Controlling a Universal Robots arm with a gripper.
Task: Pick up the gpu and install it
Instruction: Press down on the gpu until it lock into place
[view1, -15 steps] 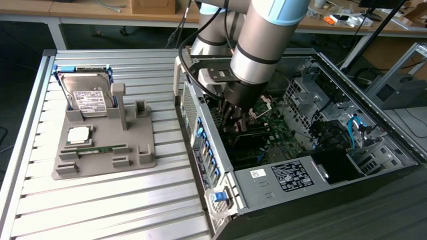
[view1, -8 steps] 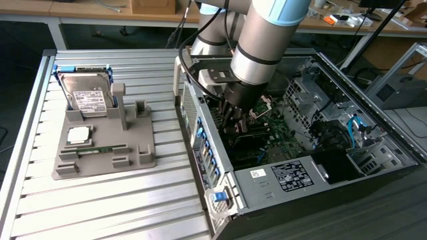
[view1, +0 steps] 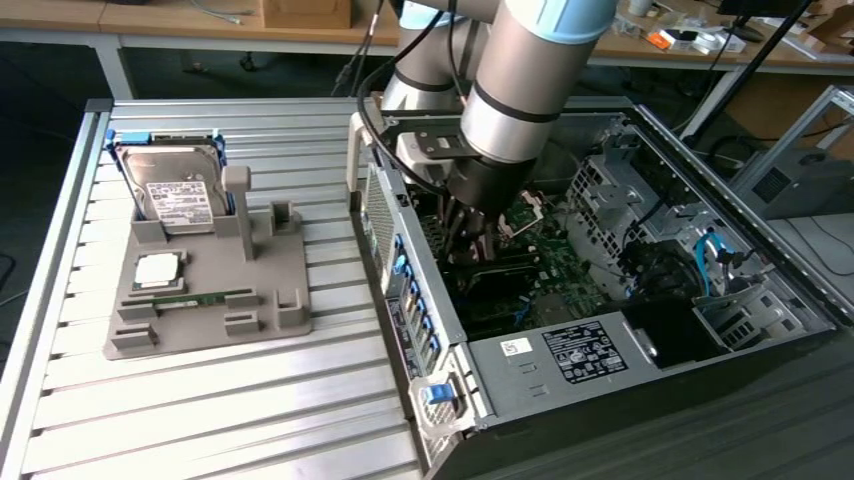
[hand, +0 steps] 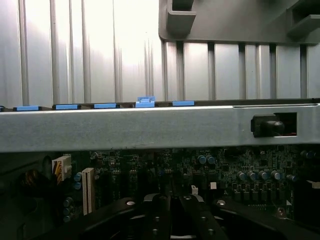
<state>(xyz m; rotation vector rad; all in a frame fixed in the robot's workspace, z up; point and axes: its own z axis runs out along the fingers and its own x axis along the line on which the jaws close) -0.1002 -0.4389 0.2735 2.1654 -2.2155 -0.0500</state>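
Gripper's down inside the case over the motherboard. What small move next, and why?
Probably a slight press straight down. The gripper is shut, low inside the open computer case, with the gpu dark beneath it at the motherboard; whether it is fully seated can't be told.

arm reaching into open computer case; hand low over motherboard | hard drive upright in grey holder

Light comes from above and is bright on the ribbed metal bench, which gives strong white glare in the wrist view. The inside of the computer case stays dim and shadowed. The near case rail looks slightly soft.
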